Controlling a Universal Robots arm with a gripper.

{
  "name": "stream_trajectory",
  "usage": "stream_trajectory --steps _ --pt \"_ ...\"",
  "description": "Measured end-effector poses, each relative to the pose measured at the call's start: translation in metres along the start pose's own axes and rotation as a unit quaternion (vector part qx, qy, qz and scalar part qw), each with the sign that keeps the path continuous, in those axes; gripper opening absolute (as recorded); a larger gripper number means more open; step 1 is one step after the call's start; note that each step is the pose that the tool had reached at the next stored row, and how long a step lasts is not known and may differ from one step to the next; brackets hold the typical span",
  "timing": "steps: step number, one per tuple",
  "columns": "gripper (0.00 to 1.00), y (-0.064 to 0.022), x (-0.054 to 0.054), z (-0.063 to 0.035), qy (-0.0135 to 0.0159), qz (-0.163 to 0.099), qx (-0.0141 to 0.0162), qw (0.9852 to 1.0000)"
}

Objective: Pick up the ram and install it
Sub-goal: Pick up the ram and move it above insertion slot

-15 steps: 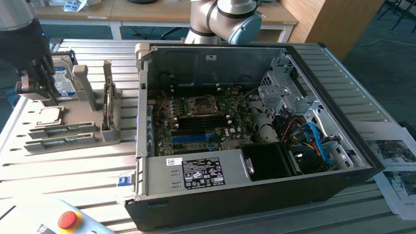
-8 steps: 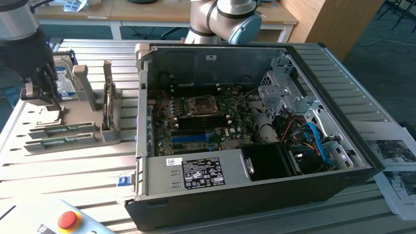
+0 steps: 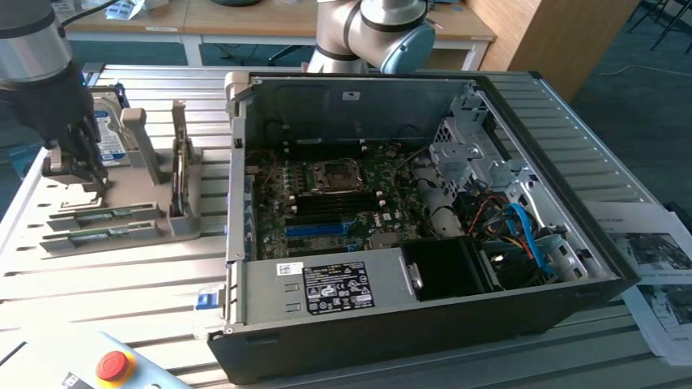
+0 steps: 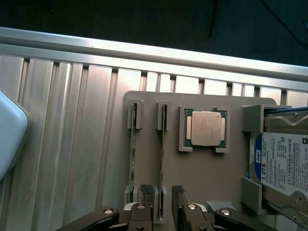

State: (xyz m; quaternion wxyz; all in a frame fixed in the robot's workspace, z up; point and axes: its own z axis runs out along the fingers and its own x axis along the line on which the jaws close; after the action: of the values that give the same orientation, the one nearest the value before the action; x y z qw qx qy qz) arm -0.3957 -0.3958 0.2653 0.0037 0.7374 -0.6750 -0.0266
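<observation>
Two rams stand on edge in slots of a grey holder tray (image 4: 144, 144). One ram (image 4: 161, 159) (image 3: 105, 215) runs between my open fingers. The other ram (image 4: 132, 154) (image 3: 100, 237) sits one slot further from the processor. My gripper (image 4: 162, 190) (image 3: 84, 174) hovers over one end of the tray, open, straddling the first ram without gripping it. The open computer case (image 3: 433, 300) with its motherboard (image 3: 335, 203) lies towards the exterior view's right.
A square silver processor (image 4: 207, 128) and a blue-labelled hard drive (image 4: 284, 163) (image 3: 108, 130) share the tray. A red emergency button (image 3: 113, 365) sits at the front of the slatted aluminium table (image 3: 119, 284); papers (image 3: 659, 267) lie beside the case on the exterior view's right.
</observation>
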Motion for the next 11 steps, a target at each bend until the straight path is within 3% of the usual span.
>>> stream_trajectory --steps 8,11 --pt "0.3 -0.0006 0.001 0.0143 0.0 0.0 -0.0001 1.0" --pt "0.3 -0.0005 0.001 0.0147 0.0 0.0 -0.0003 1.0"
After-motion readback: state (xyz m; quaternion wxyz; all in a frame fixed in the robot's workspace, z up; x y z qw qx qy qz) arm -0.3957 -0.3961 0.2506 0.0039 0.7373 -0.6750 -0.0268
